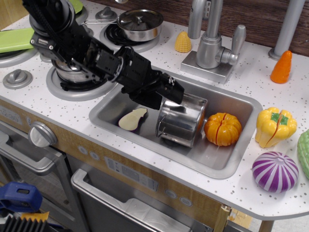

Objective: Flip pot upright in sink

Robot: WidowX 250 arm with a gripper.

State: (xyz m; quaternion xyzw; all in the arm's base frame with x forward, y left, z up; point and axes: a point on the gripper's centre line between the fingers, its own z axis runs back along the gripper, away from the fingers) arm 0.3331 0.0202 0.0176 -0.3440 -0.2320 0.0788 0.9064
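The shiny steel pot point(182, 122) lies tipped over in the middle of the grey sink point(219, 157), with a thin loop handle facing the front left. It is not upright. My black gripper point(174, 92) reaches in from the left and sits at the pot's upper left edge, touching or nearly touching it. The black fingers blend together, but they are open, not closed on the pot. The orange pumpkin point(222, 128) rests against the pot's right side.
A cut eggplant slice point(132, 119) lies in the sink left of the pot. The silver faucet point(211, 46) stands behind the sink. Lidded pots sit on the stove point(140, 24). A yellow pepper point(274, 126), purple onion point(274, 170) and carrot point(282, 66) lie at the right.
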